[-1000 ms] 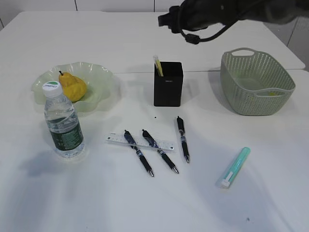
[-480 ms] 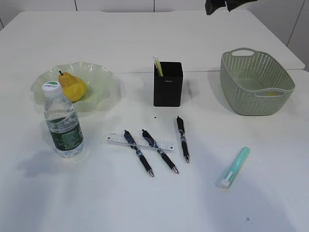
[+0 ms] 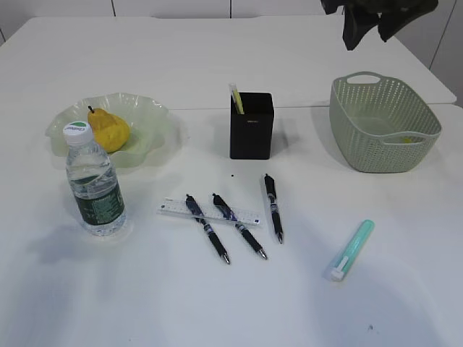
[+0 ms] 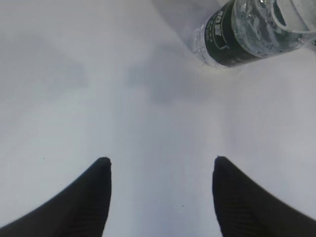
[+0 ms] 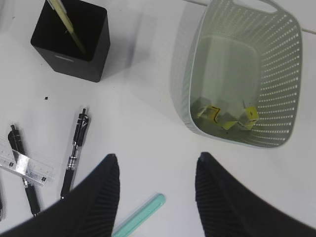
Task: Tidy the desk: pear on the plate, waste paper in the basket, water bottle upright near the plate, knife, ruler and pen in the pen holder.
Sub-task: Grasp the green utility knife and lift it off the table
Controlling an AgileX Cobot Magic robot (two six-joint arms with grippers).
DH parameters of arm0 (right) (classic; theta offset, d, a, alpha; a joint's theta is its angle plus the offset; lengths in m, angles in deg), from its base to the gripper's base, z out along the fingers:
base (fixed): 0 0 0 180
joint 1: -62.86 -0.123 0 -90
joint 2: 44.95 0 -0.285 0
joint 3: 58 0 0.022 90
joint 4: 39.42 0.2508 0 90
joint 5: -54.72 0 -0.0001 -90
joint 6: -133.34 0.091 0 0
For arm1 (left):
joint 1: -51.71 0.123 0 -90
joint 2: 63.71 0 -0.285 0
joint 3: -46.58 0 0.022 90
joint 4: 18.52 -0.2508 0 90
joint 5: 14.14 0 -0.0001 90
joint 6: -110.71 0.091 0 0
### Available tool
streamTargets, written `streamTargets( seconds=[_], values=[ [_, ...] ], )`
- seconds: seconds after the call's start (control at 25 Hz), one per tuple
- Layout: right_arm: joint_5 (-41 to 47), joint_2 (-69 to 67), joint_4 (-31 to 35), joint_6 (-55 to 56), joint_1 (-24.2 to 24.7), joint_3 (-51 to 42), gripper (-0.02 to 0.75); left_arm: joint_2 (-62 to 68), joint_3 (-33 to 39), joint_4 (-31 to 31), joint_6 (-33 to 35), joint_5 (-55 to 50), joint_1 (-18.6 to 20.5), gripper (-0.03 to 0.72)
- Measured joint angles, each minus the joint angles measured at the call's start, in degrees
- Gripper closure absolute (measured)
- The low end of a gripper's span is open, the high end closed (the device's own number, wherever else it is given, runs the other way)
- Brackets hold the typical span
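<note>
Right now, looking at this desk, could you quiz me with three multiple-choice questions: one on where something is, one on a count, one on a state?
1. Where is the pear?
A. In the basket
B. On the plate
C. Beside the pen holder

2. How many pens lie loose on the desk?
A. One
B. Three
C. Five

3. How is the water bottle standing?
A. Upright, cap on
B. On its side
C. Upright, cap off

Answers:
1 B, it sits in the wavy green plate.
2 B, three dark pens lie near the ruler.
3 A, it stands upright with its white cap on top.
</note>
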Motion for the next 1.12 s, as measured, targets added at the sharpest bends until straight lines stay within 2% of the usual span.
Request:
streamTargets(
  seconds=[0.24, 0.8, 1.12],
  values=[
    [0.08, 0.63, 1.50, -1.11, 0.00, -3.56, 0.363, 0.00, 0.00, 0.00, 0.00, 0.00, -1.26, 0.232],
    [-0.39, 4.63, 1.40, -9.88, 0.00, -28.89, 0.363, 0.00, 0.00, 0.00, 0.00, -0.28, -1.37, 0.232],
    [-3.63, 4.63, 1.31, -13.38, 0.00, -34.18, 0.364, 0.00, 0.00, 0.00, 0.00, -0.28, -1.37, 0.232]
  ],
)
